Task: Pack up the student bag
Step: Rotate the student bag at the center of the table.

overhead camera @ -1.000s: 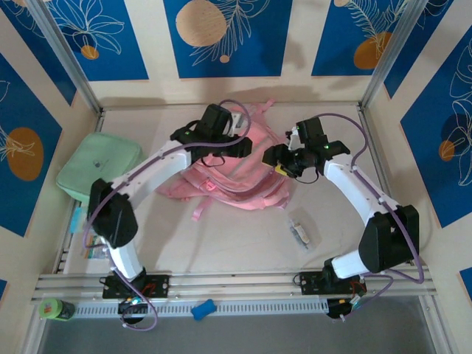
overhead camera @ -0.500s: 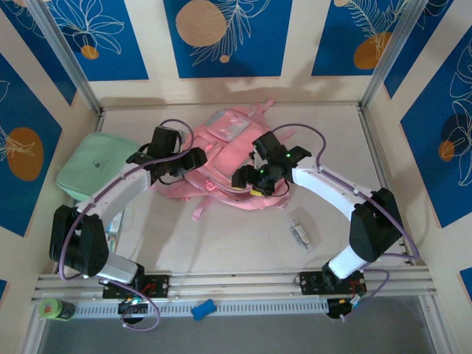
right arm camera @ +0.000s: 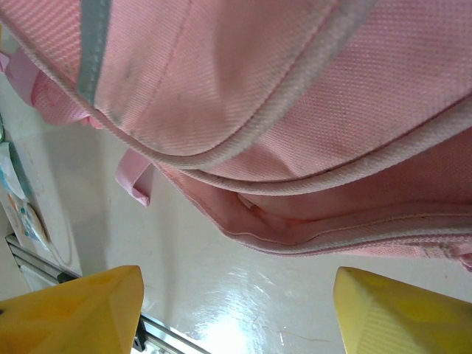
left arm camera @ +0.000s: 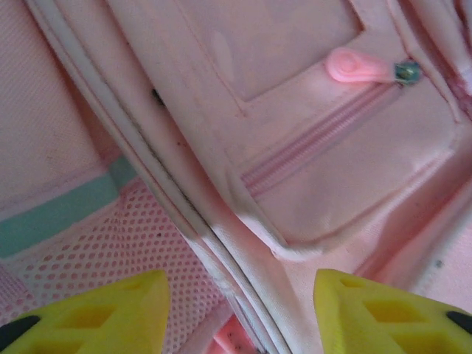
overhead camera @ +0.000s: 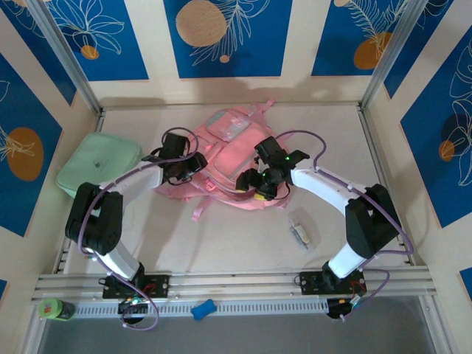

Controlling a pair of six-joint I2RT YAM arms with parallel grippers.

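**A:** Where's the student bag sitting?

**B:** The large pink fabric backpack (overhead camera: pixel 221 151) lies flat on the pale bench (overhead camera: pixel 243 254), toward the back and about midway across. A loose strap trails off its near edge. The mint green square soft case (overhead camera: pixel 99 164) sits off to its left, by the side wall.

**A:** And the arms?

**B:** Both reach in over it. The left gripper (overhead camera: pixel 193 168) is at the bag's left side and the right gripper (overhead camera: pixel 254 186) at its near right edge.

**A:** Is either one holding anything?

**B:** Not as far as I can see. In the left wrist view the left gripper (left arm camera: pixel 240 317) has its yellow fingertips (left arm camera: pixel 96 313) set well apart. A piped seam of the bag runs down between them. A pink zip pull (left arm camera: pixel 354 66) lies at the end of a closed pocket zip further up, and a teal stripe (left arm camera: pixel 59 217) crosses the mesh at the left. The tips might be brushing the fabric; from this close I can't say.

**A:** And the right one?

**B:** The right gripper (right arm camera: pixel 236 310) is spread wide too, with bare glossy bench between the fingers. The bag's rounded edge is just beyond them. There's also a small greyish item (overhead camera: pixel 300 233) on the bench to the bag's near right, too small to make out.
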